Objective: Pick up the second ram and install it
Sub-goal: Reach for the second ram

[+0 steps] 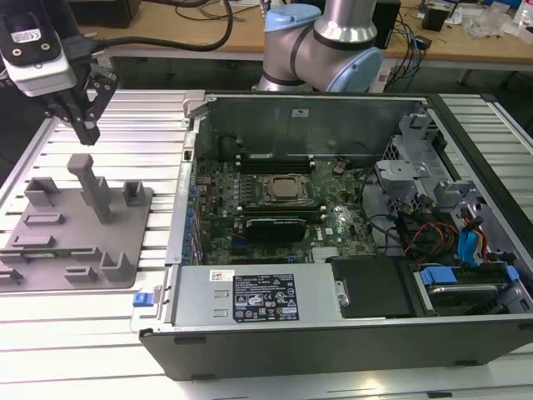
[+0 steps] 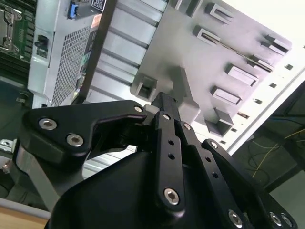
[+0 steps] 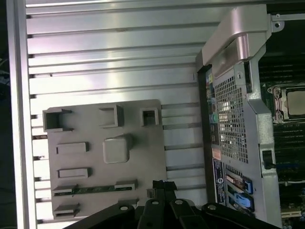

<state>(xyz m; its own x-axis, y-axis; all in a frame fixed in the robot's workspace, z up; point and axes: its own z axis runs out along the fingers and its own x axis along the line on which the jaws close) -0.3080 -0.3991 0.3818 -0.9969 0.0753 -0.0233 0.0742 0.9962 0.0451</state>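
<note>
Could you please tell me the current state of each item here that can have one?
pincer: shut, empty, hovering above the grey fixture.
second ram: resting on edge in a fixture slot, not gripped.
computer case: lying on its side, open, its inside exposed.
processor socket: exposed, no cooler on it.

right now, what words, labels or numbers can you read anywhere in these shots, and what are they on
Nothing reads clearly; every print is too small or blurred.
Black label on the grey metal cover, exterior view: white print, unreadable.
Small white sticker on the same cover: unreadable.
Strip of stickers along the computer case edge, first wrist view: unreadable.
</note>
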